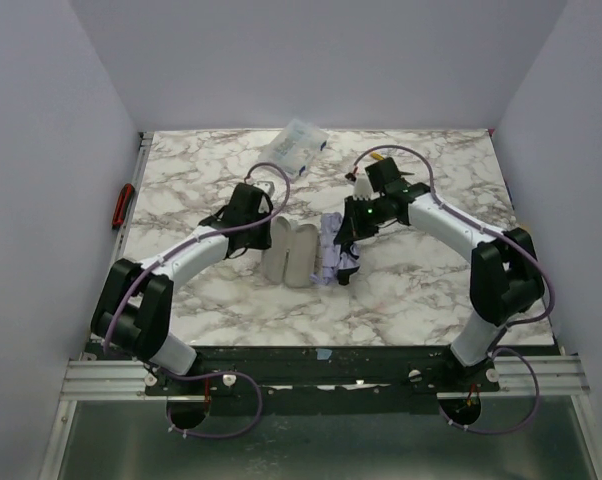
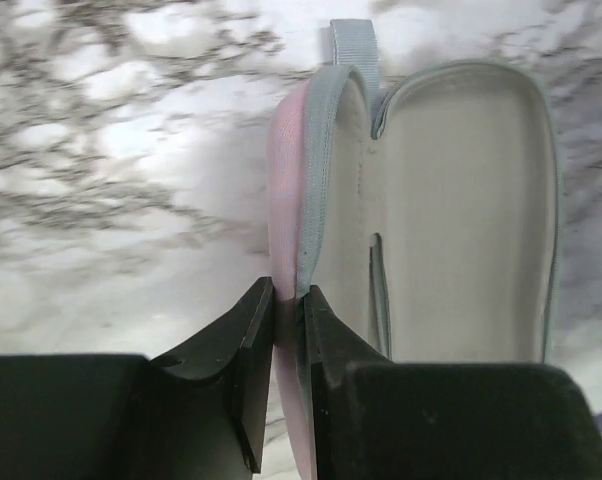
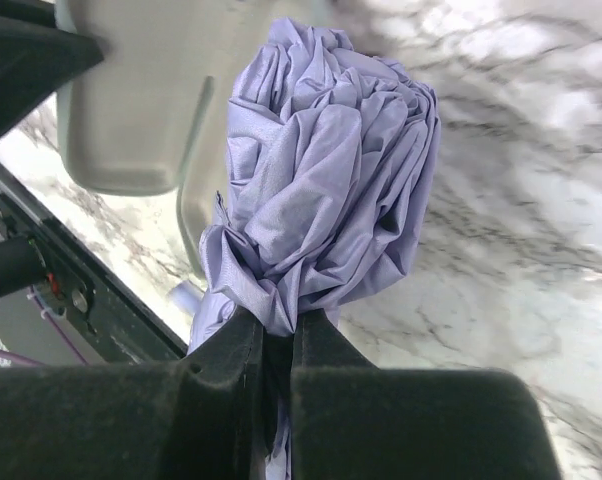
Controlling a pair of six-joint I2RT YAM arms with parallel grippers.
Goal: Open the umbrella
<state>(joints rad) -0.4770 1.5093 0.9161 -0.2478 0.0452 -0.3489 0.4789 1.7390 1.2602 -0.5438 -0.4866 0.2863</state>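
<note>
Top view. An open hard case point(image 1: 289, 255) lies flat on the marble desk point(image 1: 431, 290), its two halves side by side. The umbrella point(image 1: 328, 255) lies touching the case's right half, folded into a crumpled lavender bundle. The left hand point(image 1: 264, 222) reaches the case's far left corner. The right hand point(image 1: 346, 264) sits over the umbrella, on the side away from the case. A clear plastic box point(image 1: 294, 146) rests well behind the case, out of the way.

Left wrist view. The left hand's fingers point(image 2: 249, 345) are closed tight on the rim of the case's left half, pink shell outside and grey trim inside. The case interior is bare. The likely purpose is to carry the case off to the left, away from the umbrella.

Right wrist view. The right hand's fingers point(image 3: 236, 350) are pinched shut on a fold of lavender fabric at the near end of the umbrella, which bulges out beyond them, with the case up and to the left. No shaft or handle knob shows here. The grip is on cloth only, which seems fit for dragging the bundle away from the case but not for opening it. The canopy is not yet spread, so the task looks to be at an early stage.
</note>
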